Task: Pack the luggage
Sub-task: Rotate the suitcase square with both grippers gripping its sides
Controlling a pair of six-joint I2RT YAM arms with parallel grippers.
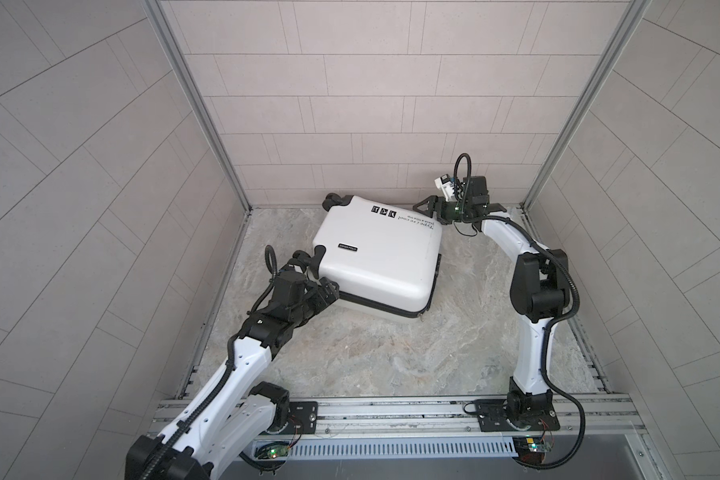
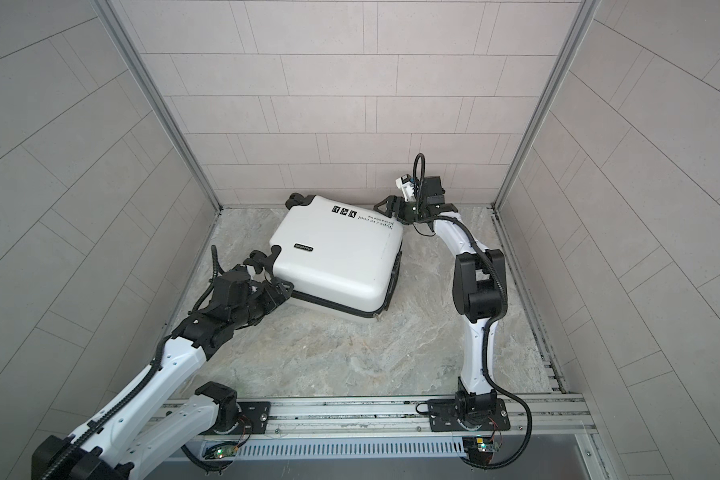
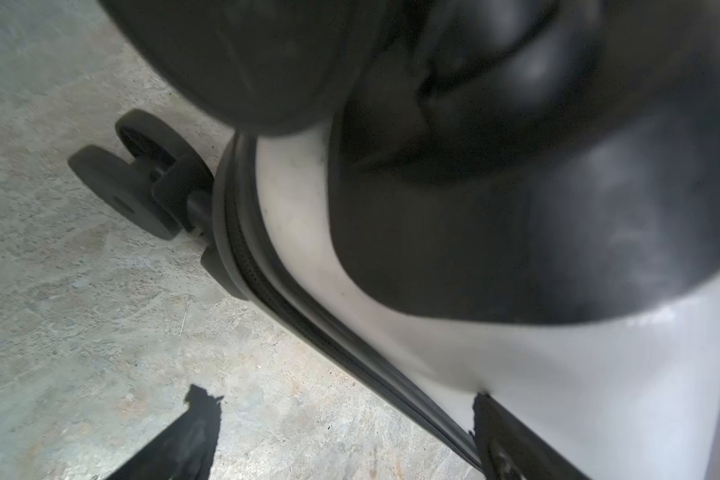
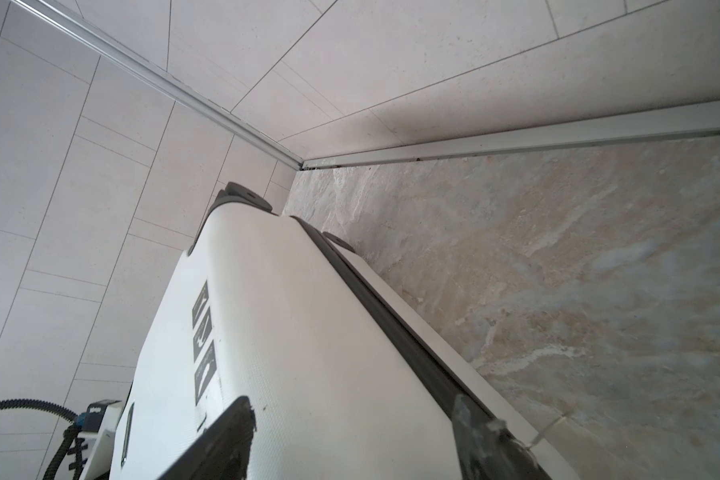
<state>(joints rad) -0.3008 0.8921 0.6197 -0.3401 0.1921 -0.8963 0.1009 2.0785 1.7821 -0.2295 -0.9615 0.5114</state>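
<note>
Since the luggage (image 1: 375, 257) lies flat and closed on the counter (image 1: 391, 361), wheels toward the left and its far corner close to the back wall (image 1: 350, 124), both arms work at the shell's edges, not inside it.

The left tool (image 1: 329, 293) sits low at the near-left corner, just beside a wheel (image 3: 129, 183). Its jaws are spread wide: one finger (image 3: 196, 436) hangs over bare counter, the other lies against the white shell by the zipper (image 3: 292, 316). It holds nothing.

The right tool (image 1: 431, 212) meets the diagonally opposite far-right corner, near the black lettering (image 1: 416, 222). Its jaws stand apart, astride the upper shell's rim. In the right wrist view one finger (image 4: 225, 436) overlies the printed face and the other the zipper band, and neither is seen to clamp.

This diagonal placement probably serves to turn the case on the smooth surface by pushing at opposite corners. No loose item shows on the counter, so packing appears nearly finished, with the seam the likely remaining concern.
</note>
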